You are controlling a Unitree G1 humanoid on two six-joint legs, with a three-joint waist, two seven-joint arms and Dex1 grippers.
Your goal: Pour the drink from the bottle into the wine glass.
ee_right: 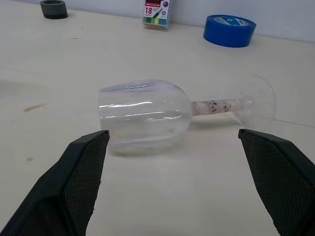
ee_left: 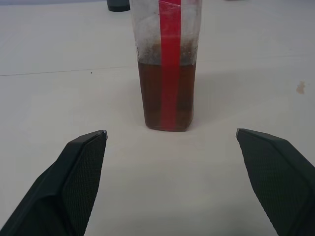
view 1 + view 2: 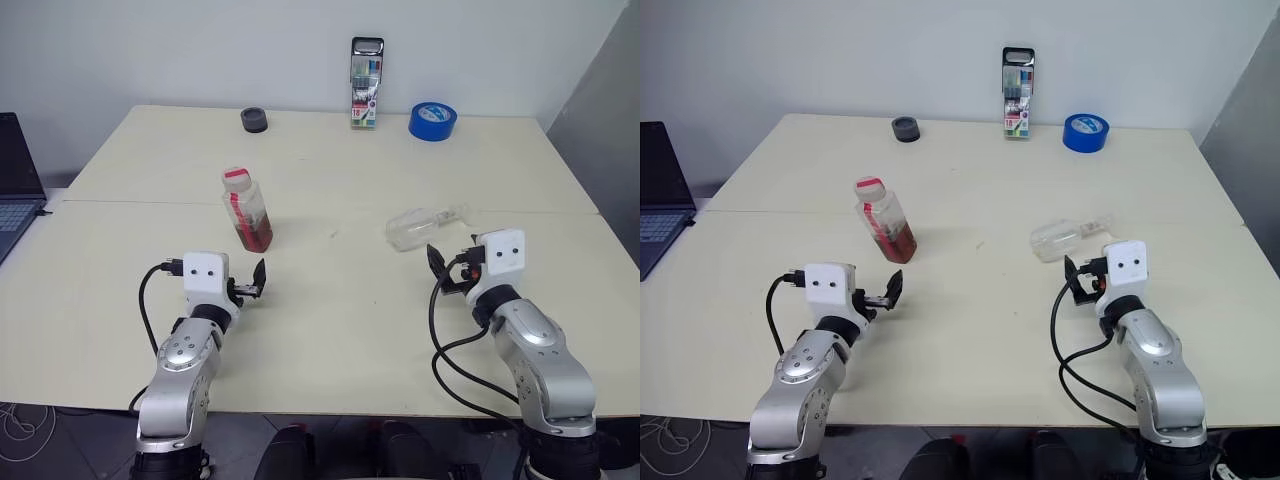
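The bottle (image 3: 247, 208) stands upright left of the table's middle, with a pink-red cap and a red label strip. The reddish-brown drink (image 2: 157, 96) fills its lower part. My left gripper (image 3: 255, 282) is open just in front of it, and in the left wrist view its fingers (image 2: 83, 167) flank the bottle (image 2: 170, 64) without touching. The wine glass (image 3: 425, 226) lies on its side to the right, empty. My right gripper (image 3: 440, 272) is open close before it, and its bowl (image 1: 145, 115) lies between and beyond the fingers (image 1: 81, 172).
At the table's far edge stand a tall marker pack (image 3: 366, 85), a blue tape roll (image 3: 432, 121) and a small dark roll (image 3: 254, 120). A laptop (image 3: 15, 190) sits off the left side. A seam runs across the tabletop (image 3: 330, 300).
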